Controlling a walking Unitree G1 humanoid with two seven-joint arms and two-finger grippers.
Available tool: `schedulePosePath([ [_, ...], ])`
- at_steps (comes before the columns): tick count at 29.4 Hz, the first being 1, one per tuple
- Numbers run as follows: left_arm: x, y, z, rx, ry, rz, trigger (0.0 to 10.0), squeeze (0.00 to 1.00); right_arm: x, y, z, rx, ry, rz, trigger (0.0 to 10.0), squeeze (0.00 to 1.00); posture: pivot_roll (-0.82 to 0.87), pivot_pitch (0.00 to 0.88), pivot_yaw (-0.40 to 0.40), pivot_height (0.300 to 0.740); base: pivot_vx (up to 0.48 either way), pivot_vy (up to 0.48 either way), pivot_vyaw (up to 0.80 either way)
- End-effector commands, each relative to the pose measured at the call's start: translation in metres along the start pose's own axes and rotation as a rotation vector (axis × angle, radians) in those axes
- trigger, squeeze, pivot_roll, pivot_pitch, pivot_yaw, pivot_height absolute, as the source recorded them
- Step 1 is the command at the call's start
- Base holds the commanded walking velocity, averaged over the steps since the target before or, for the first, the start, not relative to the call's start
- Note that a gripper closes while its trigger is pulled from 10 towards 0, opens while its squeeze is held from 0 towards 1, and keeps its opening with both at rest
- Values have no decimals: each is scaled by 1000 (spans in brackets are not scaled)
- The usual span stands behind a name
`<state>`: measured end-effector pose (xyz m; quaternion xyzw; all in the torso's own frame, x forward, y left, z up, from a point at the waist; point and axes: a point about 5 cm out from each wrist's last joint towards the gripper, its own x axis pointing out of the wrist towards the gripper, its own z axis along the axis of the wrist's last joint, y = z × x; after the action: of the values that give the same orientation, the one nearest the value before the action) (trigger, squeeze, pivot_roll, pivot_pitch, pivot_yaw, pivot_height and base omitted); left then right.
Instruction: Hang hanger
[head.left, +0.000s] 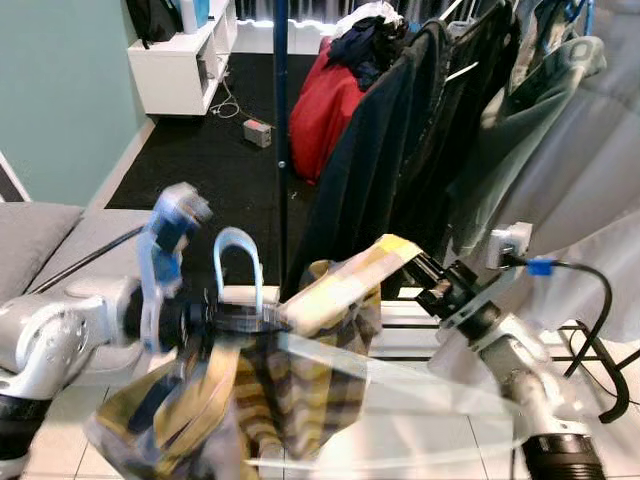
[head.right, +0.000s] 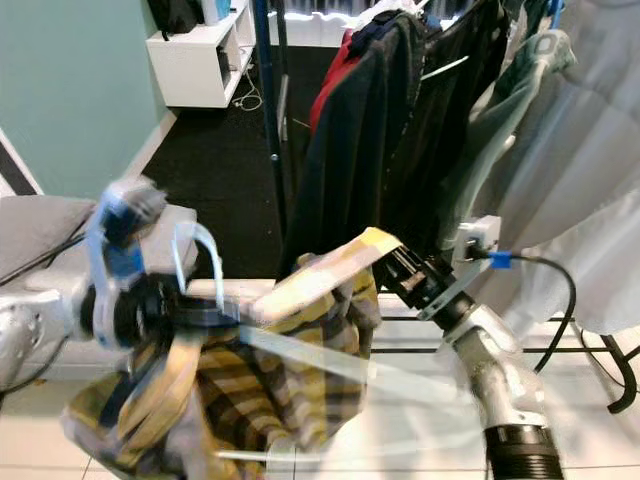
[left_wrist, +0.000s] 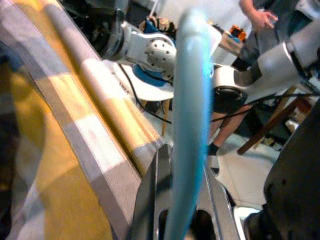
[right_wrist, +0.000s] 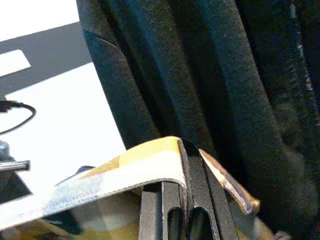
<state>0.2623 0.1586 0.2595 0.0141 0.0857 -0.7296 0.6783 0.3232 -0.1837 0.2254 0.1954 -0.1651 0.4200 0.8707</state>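
Note:
A light blue hanger carries a yellow and grey plaid shirt; its pale arm sticks out to the right. My left gripper is shut on the hanger's neck just under the hook, and the hook stands between its fingers in the left wrist view. My right gripper is shut on a folded edge of the shirt, lifted close against the dark hanging coats. The hook stands upright, below and left of the garments on the rack.
A rack pole rises just behind the hanger. Dark jackets, a red garment and a grey-green shirt hang to the right. A white shelf stands far left, a grey cushion near left. A person stands behind.

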Motion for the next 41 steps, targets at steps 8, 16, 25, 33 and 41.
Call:
schedulePosePath([
  [8, -7, 39, -25, 43, 142, 400, 10000, 0, -23, 9, 25, -106, 193, 126, 0, 0, 30, 222, -11, 740, 0, 0, 0],
  [16, -14, 41, -21, 41, 76, 479, 10000, 0, -39, -7, 2, -257, 488, 1, 0, 0, 31, 228, -15, 740, 0, 0, 0],
  [25, -31, 37, -42, 36, 290, 543, 10000, 0, -43, -8, 13, -320, 528, -20, 0, 0, 33, 233, -17, 740, 0, 0, 0],
  [33, -33, 35, -49, 54, 364, 569, 10000, 0, -38, -5, 21, -342, 528, 25, 0, 0, 29, 231, -20, 740, 0, 0, 0],
  [41, -32, 50, -52, 63, 372, 710, 10000, 0, -33, 7, 18, -303, 518, 88, 0, 0, 26, 233, -20, 740, 0, 0, 0],
])
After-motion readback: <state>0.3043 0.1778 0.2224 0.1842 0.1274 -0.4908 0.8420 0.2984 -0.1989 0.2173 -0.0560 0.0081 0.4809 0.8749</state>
